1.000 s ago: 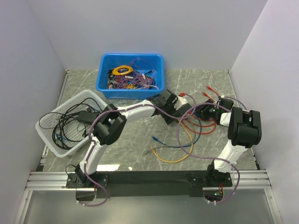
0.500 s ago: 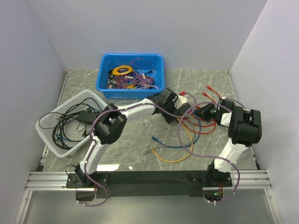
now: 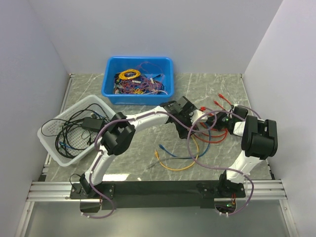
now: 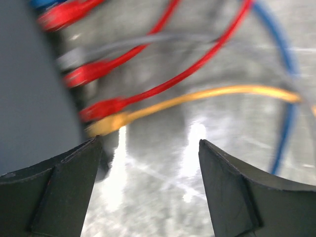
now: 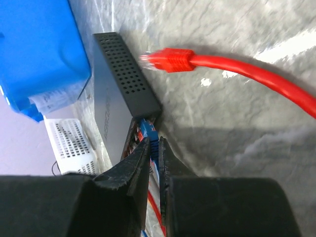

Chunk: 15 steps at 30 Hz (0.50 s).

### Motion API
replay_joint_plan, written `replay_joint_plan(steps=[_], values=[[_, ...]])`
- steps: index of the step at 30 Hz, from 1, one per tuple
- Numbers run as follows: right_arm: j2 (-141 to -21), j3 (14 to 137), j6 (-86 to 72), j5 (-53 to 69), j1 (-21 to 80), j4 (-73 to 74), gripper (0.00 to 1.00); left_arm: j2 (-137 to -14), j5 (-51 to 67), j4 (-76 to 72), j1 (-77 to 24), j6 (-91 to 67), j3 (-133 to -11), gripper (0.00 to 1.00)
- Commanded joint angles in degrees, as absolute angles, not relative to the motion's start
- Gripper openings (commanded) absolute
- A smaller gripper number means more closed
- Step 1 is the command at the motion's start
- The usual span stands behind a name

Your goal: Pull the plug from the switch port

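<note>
Grey marbled tabletop (image 3: 140, 148) is carrying the work, with white walls behind. The switch (image 5: 111, 106) is lying at mid-table between the two arms. From above it is largely hidden under them, but the right wrist view is showing its perforated end and port edge.

The right gripper (image 5: 152, 144) is pinching down narrow on the blue plug (image 5: 147, 129) at the port edge, and the plug appears to be still seated. The left gripper (image 4: 149, 148) is hanging wide open beside the port row, holding nothing. Blurred red plugs (image 4: 101, 108) and a yellow plug (image 4: 106, 126) are sitting just ahead of it. A loose red plug (image 5: 168, 59) is lying near the switch's corner, unconnected.

Over the last second the two grippers have been drawing together, the left one shifting rightward. The slack yellow cable (image 3: 177, 168) on the table has been shifting slightly leftward.

Judgement: the switch is being shifted rather than held down, so the extraction is not yet achieved. The open left gripper is likely needing to brace the switch before the pull.
</note>
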<state>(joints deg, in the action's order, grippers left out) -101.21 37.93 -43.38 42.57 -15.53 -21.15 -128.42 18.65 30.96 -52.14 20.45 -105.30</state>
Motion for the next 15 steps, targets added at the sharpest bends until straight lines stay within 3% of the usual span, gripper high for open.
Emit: replay_joint_plan(steps=[1,8,15], values=[[-96.42,37.18,-42.98,42.02,-15.47,-21.27,0.00,-127.18,27.41,32.96,-52.91,21.10,-108.37,0.84],[-98.35,36.12,-44.91,40.52,-15.47,-23.64,0.00,-124.37,34.36,35.42,-53.61,18.37,-104.42,0.81],[-98.62,34.46,-47.46,39.55,-15.38,-27.33,0.00,-116.29,33.67,37.79,-53.61,20.21,-97.65,0.85]])
